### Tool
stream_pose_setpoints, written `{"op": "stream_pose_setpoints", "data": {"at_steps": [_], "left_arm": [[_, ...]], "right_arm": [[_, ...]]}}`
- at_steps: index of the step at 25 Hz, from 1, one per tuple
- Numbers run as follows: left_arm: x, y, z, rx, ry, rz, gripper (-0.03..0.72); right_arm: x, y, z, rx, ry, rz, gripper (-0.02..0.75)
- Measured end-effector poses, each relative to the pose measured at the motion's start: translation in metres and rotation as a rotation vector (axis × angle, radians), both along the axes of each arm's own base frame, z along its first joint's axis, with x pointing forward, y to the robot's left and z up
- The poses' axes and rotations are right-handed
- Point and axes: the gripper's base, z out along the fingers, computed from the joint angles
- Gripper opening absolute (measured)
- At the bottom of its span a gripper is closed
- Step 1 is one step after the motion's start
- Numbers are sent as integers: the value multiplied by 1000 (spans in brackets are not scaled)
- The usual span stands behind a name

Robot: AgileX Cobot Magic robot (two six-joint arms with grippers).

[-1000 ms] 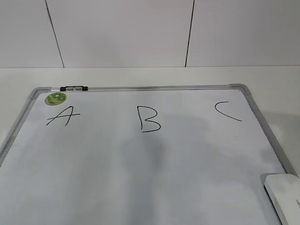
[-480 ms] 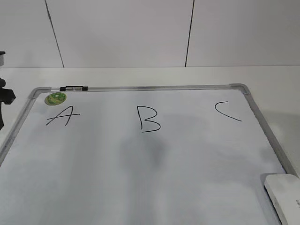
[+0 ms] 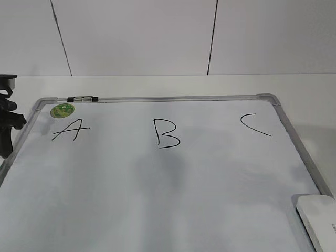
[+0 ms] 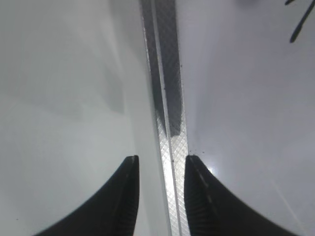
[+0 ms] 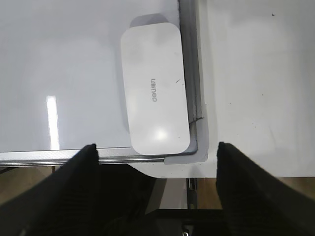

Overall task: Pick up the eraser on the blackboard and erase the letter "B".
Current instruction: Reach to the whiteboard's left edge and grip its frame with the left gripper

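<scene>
So far the pick-up has not begun: the eraser [image 5: 156, 88] lies untouched on the blackboard [image 3: 157, 199], in the near right corner, its long side just beside the grey frame. Judged step: lowering the left arm to the board's left frame rail, while the right arm stays still.

Right gripper [image 5: 156, 189]: jaws spread wide, nothing between them; the wrist view looks straight down on the eraser, which sits ahead of the fingertips and roughly centred between them. The jaws hang well above it; no contact visible.

Left gripper [image 4: 161, 169]: jaws slightly parted, empty, straddling the board's left frame rail. In the exterior view this arm shows only as a dark shape at the left edge, near the letter "A" [image 3: 68, 129].

Next move, as a judgement: lower the right jaws over the eraser's short width and close. The frame rail lies right against one long side, so that fingertip has little room; a small offset could land it on the rail.

Eraser appearance: white, flat, rounded-rectangle block, smooth glossy top with small grey print at its middle. Underside not visible.

The letter "B" [image 3: 167, 133] is intact, thin black strokes, at the far middle of the board, between "A" and the letter "C" [image 3: 255, 125], well apart from the eraser.
</scene>
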Motion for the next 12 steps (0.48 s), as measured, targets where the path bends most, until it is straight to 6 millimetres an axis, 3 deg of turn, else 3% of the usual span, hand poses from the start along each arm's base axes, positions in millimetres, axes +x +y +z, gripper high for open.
{"op": "stream_pose_setpoints", "data": {"at_steps": [12], "left_arm": [[5,0,-22,-3,35,-6,235]], "right_arm": [[0,0,0,0,0,0,572]]}}
